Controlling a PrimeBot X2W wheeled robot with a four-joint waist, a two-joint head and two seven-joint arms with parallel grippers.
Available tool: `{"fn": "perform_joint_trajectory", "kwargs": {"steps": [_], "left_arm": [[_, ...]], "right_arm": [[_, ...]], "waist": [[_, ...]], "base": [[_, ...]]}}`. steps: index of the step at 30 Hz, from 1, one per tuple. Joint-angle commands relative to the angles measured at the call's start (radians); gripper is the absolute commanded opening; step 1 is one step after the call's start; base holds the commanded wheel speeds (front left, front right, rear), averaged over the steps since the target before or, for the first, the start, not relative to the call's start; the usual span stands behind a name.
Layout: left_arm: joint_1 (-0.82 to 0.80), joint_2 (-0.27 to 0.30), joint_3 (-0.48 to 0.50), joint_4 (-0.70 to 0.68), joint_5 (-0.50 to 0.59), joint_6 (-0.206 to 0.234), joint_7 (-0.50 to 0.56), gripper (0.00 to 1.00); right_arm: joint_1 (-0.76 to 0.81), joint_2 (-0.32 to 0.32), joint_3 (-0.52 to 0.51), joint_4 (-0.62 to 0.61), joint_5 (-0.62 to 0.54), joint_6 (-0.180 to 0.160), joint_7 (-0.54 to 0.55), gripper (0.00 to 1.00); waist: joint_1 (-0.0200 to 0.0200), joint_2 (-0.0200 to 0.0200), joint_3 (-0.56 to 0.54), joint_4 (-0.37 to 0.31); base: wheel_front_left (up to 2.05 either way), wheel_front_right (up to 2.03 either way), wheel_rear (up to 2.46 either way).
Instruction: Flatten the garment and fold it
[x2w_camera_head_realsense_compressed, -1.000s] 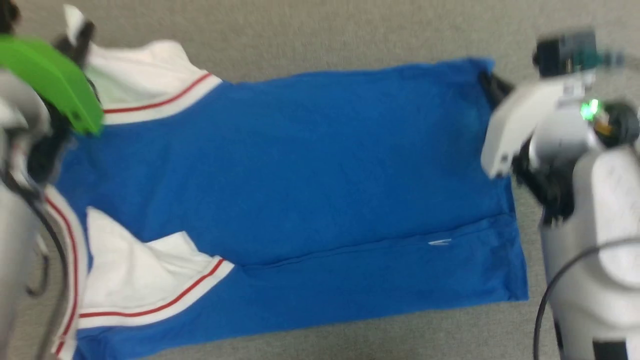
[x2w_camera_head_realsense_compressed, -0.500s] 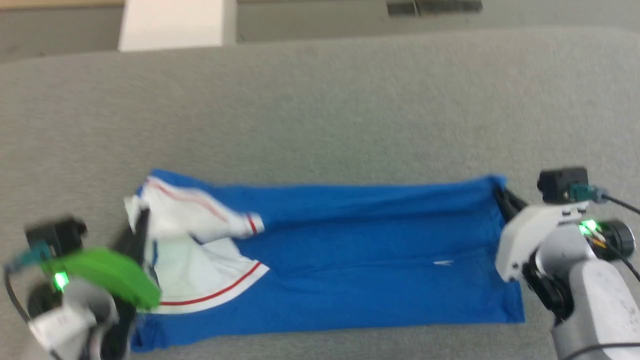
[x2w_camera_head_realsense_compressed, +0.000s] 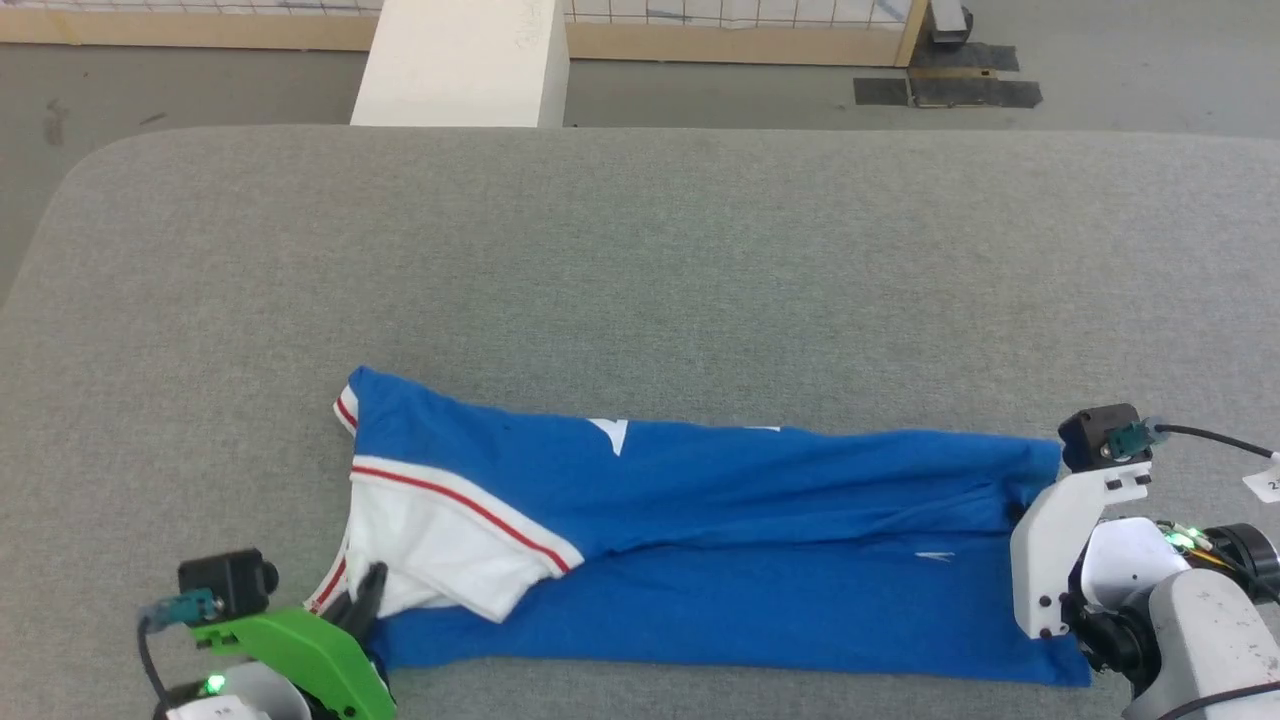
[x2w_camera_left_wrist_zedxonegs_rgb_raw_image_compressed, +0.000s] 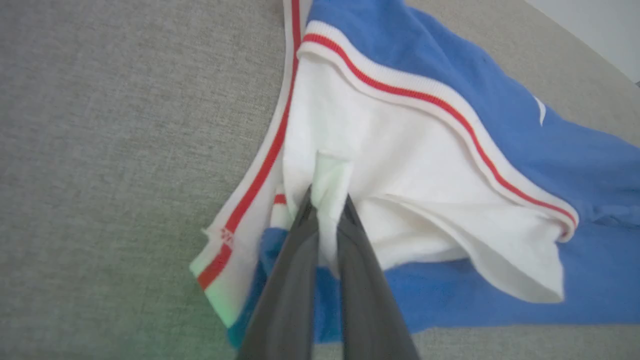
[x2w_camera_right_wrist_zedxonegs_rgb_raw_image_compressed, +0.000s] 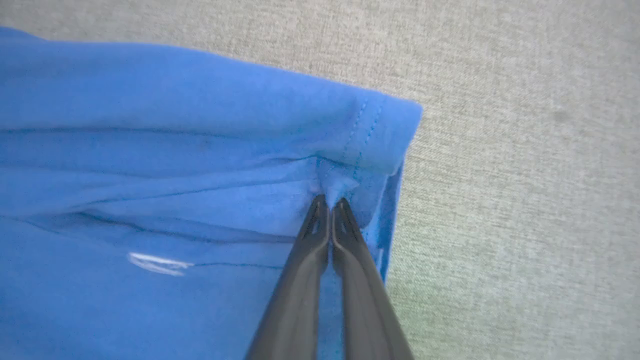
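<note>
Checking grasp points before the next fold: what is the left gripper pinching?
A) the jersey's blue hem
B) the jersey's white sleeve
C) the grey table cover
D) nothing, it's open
B: in the left wrist view the left gripper is shut on a tuck of the white sleeve of the jersey.

My head view is bright, evenly lit and sharp, with barely a shadow. My wrist views are softer: my left gripper (x2w_camera_left_wrist_zedxonegs_rgb_raw_image_compressed: 327, 200) blurs near the bottom edge, and a green tint, perhaps from my lamp (x2w_camera_head_realsense_compressed: 213, 685), touches the grey surface (x2w_camera_left_wrist_zedxonegs_rgb_raw_image_compressed: 125, 300).
</note>
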Motion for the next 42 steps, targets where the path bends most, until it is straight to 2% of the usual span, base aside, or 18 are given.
{"fn": "perform_joint_trajectory", "kwargs": {"steps": [1, 2, 3, 4, 9, 14, 19, 23, 27, 31, 36, 42], "left_arm": [[-0.016, -0.016, -0.002, 0.024, 0.001, -0.012, -0.01, 0.0], [-0.022, -0.023, -0.005, 0.039, 0.001, -0.016, -0.014, 0.0], [-0.03, -0.03, -0.011, 0.053, 0.007, -0.021, -0.022, 0.54], [-0.035, -0.035, -0.014, 0.062, 0.011, -0.023, -0.031, 1.0], [-0.048, -0.048, -0.025, 0.076, 0.068, -0.029, -0.126, 1.0], [-0.04, -0.05, -0.022, 0.063, 0.136, -0.009, -0.245, 1.0], [-0.048, -0.052, 0.005, 0.03, 0.217, 0.024, -0.308, 1.0], [-0.071, -0.062, 0.046, -0.002, 0.301, 0.041, -0.319, 1.0], [-0.089, -0.092, 0.103, -0.035, 0.393, 0.039, -0.319, 1.0], [-0.106, -0.117, 0.148, -0.049, 0.471, 0.026, -0.32, 1.0], [-0.123, -0.153, 0.199, -0.041, 0.527, -0.012, -0.32, 1.0], [-0.133, -0.189, 0.236, -0.015, 0.564, -0.051, -0.32, 1.0]], "right_arm": [[0.024, 0.007, -0.002, 0.006, 0.012, -0.002, 0.01, 0.26], [0.028, 0.012, -0.008, 0.005, 0.014, -0.002, 0.012, 0.47], [0.035, 0.018, -0.015, 0.004, 0.017, -0.002, 0.017, 1.0], [0.041, 0.024, -0.024, 0.001, 0.018, -0.002, 0.022, 1.0], [0.103, 0.063, -0.09, -0.067, 0.028, -0.002, 0.023, 1.0], [0.191, 0.104, -0.156, -0.191, 0.039, -0.002, -0.033, 1.0], [0.264, 0.13, -0.186, -0.298, 0.05, -0.002, -0.168, 1.0], [0.28, 0.135, -0.203, -0.315, 0.075, -0.002, -0.292, 1.0], [0.26, 0.136, -0.208, -0.269, 0.096, -0.002, -0.401, 1.0], [0.206, 0.136, -0.218, -0.188, 0.098, -0.002, -0.449, 1.0], [0.119, 0.136, -0.237, -0.035, 0.113, -0.002, -0.389, 1.0], [0.027, 0.136, -0.23, 0.139, 0.07, -0.002, -0.237, 1.0]], "waist": [[0.0001, 0.0, -0.003, 0.001], [0.0001, 0.0, -0.005, 0.002], [0.0001, 0.0, -0.01, 0.002], [0.0001, 0.0, -0.014, 0.002], [0.0001, 0.0, -0.044, 0.003], [0.0001, 0.0, -0.068, 0.01], [0.0001, 0.0, -0.093, 0.017], [0.0001, 0.0, -0.11, 0.021], [0.0001, 0.0, -0.118, 0.018], [0.0001, 0.0, -0.115, 0.011], [0.0001, 0.0, -0.105, 0.004], [0.0001, 0.0, -0.091, 0.002]], "base": [[0.0, 0.0, 0.0], [0.0, 0.0, 0.0], [0.0, 0.0, 0.0], [0.0, 0.0, 0.0], [0.0, 0.0, 0.0], [0.0, 0.0, 0.0], [0.0, 0.0, 0.0], [0.0, 0.0, 0.0], [0.0, 0.0, 0.0], [0.0, 0.0, 0.0], [0.0, 0.0, 0.0], [0.0, 0.0, 0.0]]}}
